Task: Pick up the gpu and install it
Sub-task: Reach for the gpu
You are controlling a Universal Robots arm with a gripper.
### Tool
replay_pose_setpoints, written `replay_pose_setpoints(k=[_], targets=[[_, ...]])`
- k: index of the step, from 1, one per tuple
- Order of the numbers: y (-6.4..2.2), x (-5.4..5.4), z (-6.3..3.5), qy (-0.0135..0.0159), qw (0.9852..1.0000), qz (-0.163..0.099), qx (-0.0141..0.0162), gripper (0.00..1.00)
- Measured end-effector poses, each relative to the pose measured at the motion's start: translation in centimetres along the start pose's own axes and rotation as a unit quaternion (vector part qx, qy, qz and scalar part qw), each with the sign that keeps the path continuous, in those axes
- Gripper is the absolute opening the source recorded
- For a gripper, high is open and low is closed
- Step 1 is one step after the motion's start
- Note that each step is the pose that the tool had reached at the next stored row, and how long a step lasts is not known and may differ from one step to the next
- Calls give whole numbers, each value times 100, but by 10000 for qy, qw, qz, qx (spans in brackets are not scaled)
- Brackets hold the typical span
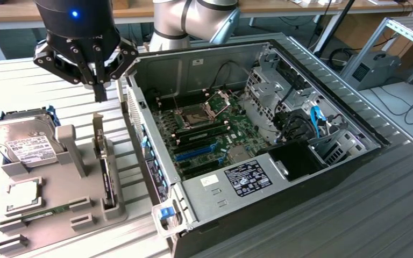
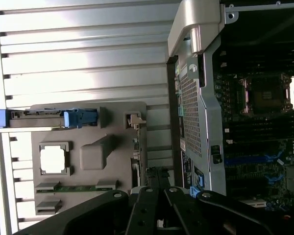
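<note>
the open computer case is laid on its side on the slatted table, its board exposed, and no card is seen seated in the blue slot, so the install is judged not yet begun. just beside the case, on the exterior view's left, a grey holder is set, with a hard drive at its far corner. the graphics card is stood on edge in a slot along the holder's side nearest the case, its silver bracket end upward and toward the arm; in the wrist view it is seen edge-on. the gripper is held above that bracket end, apart from the card, with its fingers pressed together and nothing between them; its tips are seen near the card's line. the step in hand is judged to be the approach for the pick. it would be done well if the fingers were parted before any descent, squared across the thin upper edge, and centred along the card rather than over the bracket, so that the card is not tipped in its slot.
</note>
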State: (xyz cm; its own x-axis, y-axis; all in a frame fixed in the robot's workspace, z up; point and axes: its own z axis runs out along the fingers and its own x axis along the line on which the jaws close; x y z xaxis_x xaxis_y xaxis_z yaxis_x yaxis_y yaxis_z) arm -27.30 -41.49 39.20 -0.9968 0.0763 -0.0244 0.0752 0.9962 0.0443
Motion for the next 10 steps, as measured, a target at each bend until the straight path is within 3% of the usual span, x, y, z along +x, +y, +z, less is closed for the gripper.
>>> replay_pose_setpoints(k=[10], targets=[[-23, 1, 5, 0, 10000, 0, 0, 11]])
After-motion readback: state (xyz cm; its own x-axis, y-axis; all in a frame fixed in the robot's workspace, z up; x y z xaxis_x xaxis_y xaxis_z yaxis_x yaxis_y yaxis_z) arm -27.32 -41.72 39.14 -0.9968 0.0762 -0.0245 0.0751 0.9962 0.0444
